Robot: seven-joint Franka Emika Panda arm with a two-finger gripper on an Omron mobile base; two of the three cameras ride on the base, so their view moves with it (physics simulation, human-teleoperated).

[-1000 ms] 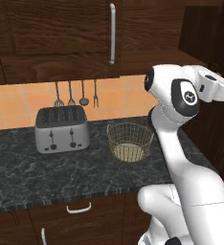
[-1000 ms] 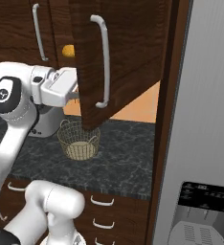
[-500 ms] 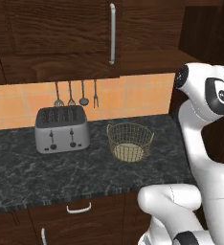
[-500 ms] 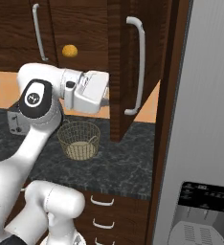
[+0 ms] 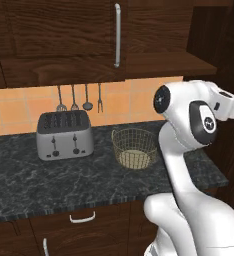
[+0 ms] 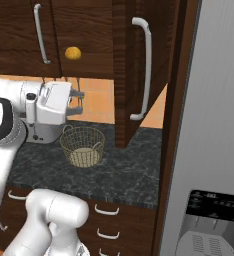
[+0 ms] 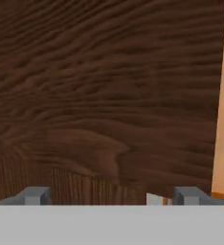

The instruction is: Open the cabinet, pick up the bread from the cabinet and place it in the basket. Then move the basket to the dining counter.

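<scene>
Your bread (image 6: 72,53) sits inside the cabinet (image 6: 89,37), upper left of the right base view, its right door swung open. The gripper (image 6: 78,102), fingers apart and empty, hangs below it, above the basket (image 6: 82,145) on the surface. Picking, placing and carrying remain.

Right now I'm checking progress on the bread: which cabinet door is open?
The right door, swung out toward the robot with its long silver handle facing sideways. The left door sits shut; the bread shows between them.
</scene>
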